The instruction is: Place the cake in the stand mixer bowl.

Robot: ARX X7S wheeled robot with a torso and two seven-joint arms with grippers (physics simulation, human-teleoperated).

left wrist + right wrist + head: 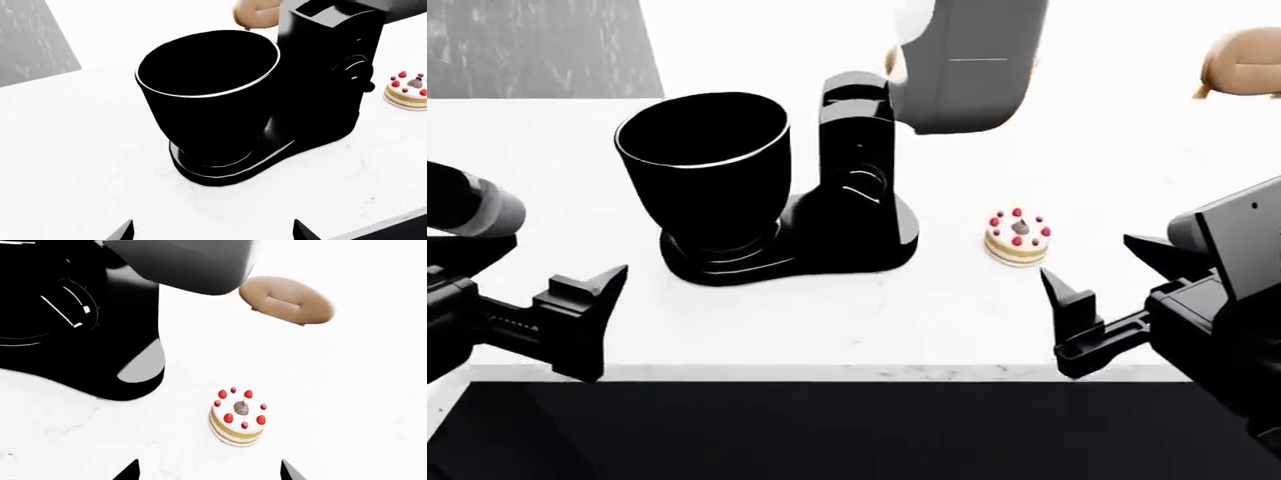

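The cake (1017, 237) sits on the white tabletop (961, 310), right of centre in the head view, beside the mixer base, apart from the bowl (705, 160). It is judged light, soft and easily crushed; its sponge sides should be pinched gently. The right gripper (1101, 290) is spread, empty; the left gripper (581, 310) likewise.

no readable text, label, brand, number or sign shows anywhere.

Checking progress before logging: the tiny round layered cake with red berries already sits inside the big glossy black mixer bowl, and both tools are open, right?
Not quite. The tiny round layered cake sits on the white countertop beside the mixer, not inside the glossy black mixer bowl, as the head view shows. Left tool and right tool are open.
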